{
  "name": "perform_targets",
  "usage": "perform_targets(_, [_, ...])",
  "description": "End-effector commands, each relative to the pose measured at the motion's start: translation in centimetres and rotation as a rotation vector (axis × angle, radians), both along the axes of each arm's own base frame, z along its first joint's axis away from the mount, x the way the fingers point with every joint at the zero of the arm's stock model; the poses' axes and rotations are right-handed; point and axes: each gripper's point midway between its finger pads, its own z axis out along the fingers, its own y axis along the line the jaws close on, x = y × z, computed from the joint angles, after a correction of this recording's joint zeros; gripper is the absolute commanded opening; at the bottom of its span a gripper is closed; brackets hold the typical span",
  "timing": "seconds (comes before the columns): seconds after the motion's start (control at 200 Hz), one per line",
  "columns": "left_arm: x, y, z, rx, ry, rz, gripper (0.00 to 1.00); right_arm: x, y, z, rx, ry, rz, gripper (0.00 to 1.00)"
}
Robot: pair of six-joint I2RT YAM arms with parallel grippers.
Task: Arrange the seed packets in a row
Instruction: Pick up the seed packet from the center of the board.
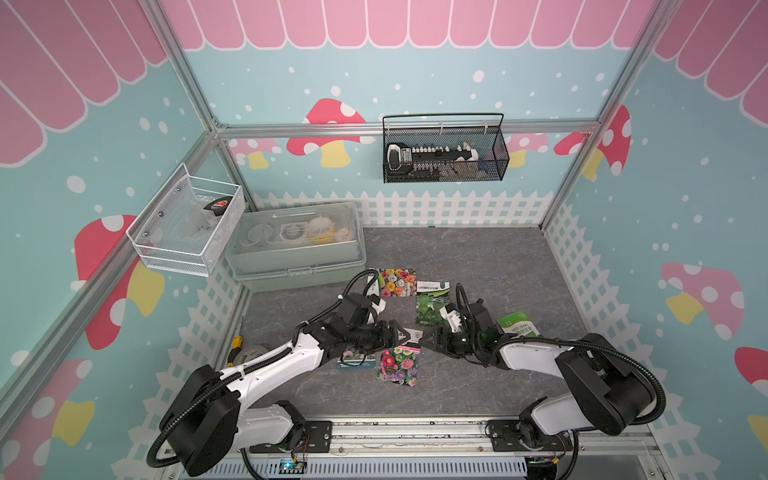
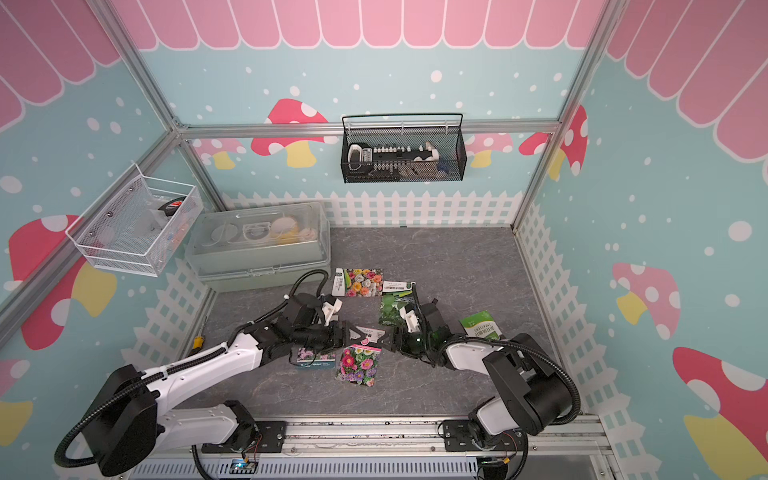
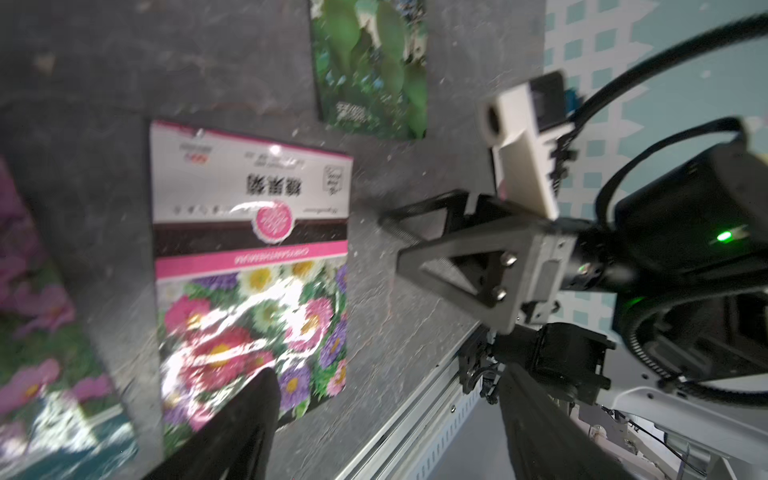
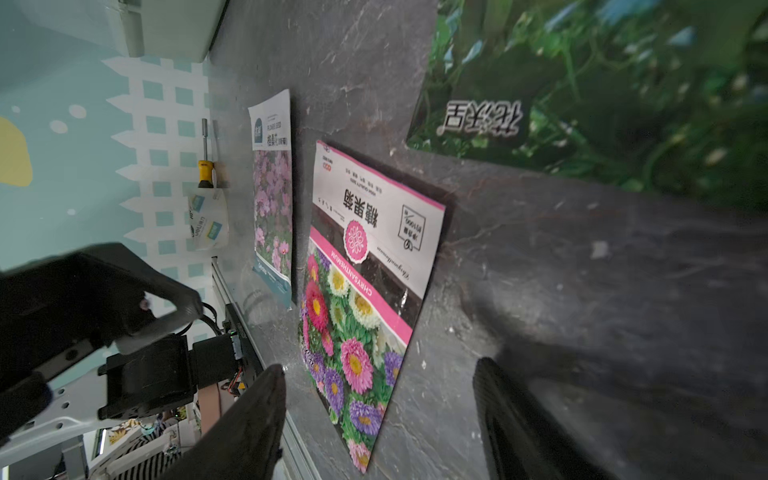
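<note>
Both end effectors hang low over the middle of the grey tabletop (image 1: pixel 478 257), tips pointing at each other. The left end effector (image 1: pixel 400 332) and the right end effector (image 1: pixel 430 337) are both spread wide and grasp nothing. Between and just in front of them the chrysanthemum packet (image 1: pixel 399 360) lies flat and slightly askew, its white label end under the two tips and its flower end toward the front rail. In the right wrist view its long edges run clear of both fingers (image 4: pixel 257 415). Just beside it, across a narrow strip of bare surface, the pink-flower packet (image 1: pixel 353 359) lies under the left arm, partly hidden in both top views. Farther back the mixed-flower packet (image 1: pixel 397 282) sits near the right end of the clear storage box (image 1: pixel 297 245). The leafy green packet (image 1: pixel 432 303) lies close to its right, with the near right corner behind the right wrist. The green-and-white packet (image 1: pixel 519 326) lies well apart on the right, its near edge covered by the right arm. Bare tabletop stretches widest at the far right, up to the fence-printed back wall, and a second band runs in front of the chrysanthemum packet to the rail. At the left edge a tape roll (image 1: pixel 249 353) and a screwdriver (image 1: pixel 237 343) crowd the wall.
</note>
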Motion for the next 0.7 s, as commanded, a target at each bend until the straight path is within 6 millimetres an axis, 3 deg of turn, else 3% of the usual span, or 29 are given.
perform_targets(0.0, [-1.7, 1.9, -0.7, 0.011, 0.072, 0.093, 0.86, -0.8, -0.5, -2.2, -0.049, 0.071, 0.067, 0.73])
perform_targets(0.13, [-3.1, 4.0, -1.1, 0.063, 0.090, 0.143, 0.91, 0.2, 0.2, -2.9, -0.033, 0.084, 0.092, 0.76])
perform_targets(0.285, [-3.8, 5.3, -3.4, 0.140, 0.131, 0.167, 0.91, 1.1, 1.0, -3.8, -0.018, 0.096, 0.108, 0.77])
perform_targets(0.495, [-3.9, 6.0, -6.3, 0.219, 0.174, 0.170, 0.91, 1.2, 1.0, -5.0, -0.044, 0.103, 0.119, 0.78])
perform_targets(0.695, [-3.3, 4.6, -7.0, 0.152, 0.159, 0.152, 0.91, 0.7, 1.0, -5.7, -0.035, 0.122, 0.130, 0.78])
